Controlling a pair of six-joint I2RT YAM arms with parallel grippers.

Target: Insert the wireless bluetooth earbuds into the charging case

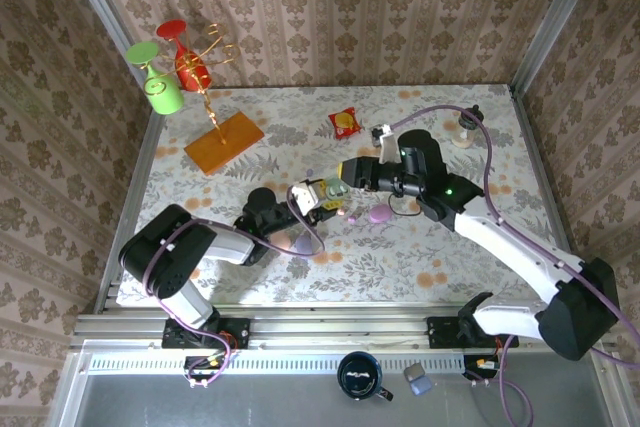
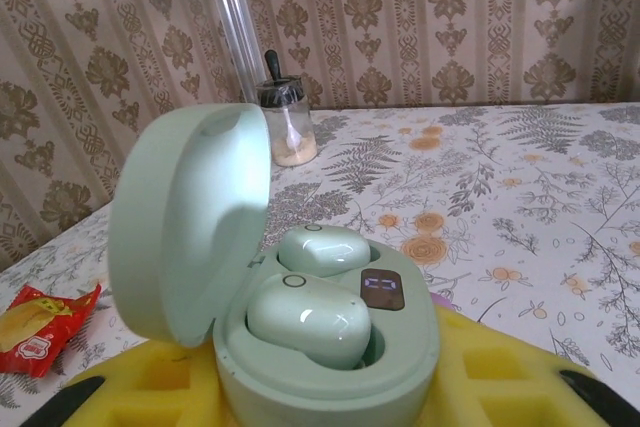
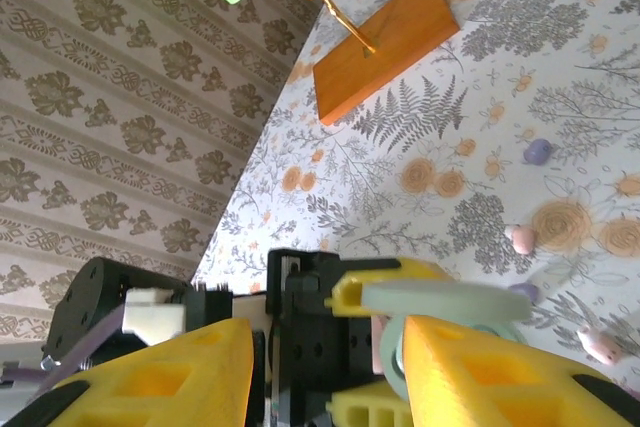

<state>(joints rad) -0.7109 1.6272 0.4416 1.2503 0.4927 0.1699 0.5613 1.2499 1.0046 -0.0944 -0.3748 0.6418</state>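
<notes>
A mint-green charging case [image 2: 405, 352] stands with its lid [image 2: 190, 227] swung open. Two mint earbuds [image 2: 308, 319] sit in its wells beside a lit display. My left gripper [image 2: 330, 409] is shut on the case, yellow fingers [image 2: 500, 382] on either side. From above, the left gripper [image 1: 322, 197] holds the case over mid-table. My right gripper [image 1: 346, 174] hovers just behind it, open and holding nothing. In the right wrist view the right gripper [image 3: 320, 377] frames the case lid [image 3: 445, 302]. Loose earbuds lie on the table, two purple [image 3: 538, 152] and two pink [image 3: 520, 239].
A purple case [image 1: 379, 214] lies right of the grippers, and another lilac one [image 1: 300, 241] sits under the left arm. An orange board [image 1: 224, 142] with a gold stand holding red and green cups is at the back left. A red snack packet [image 1: 345, 123] and a small jar [image 1: 463, 131] are at the back.
</notes>
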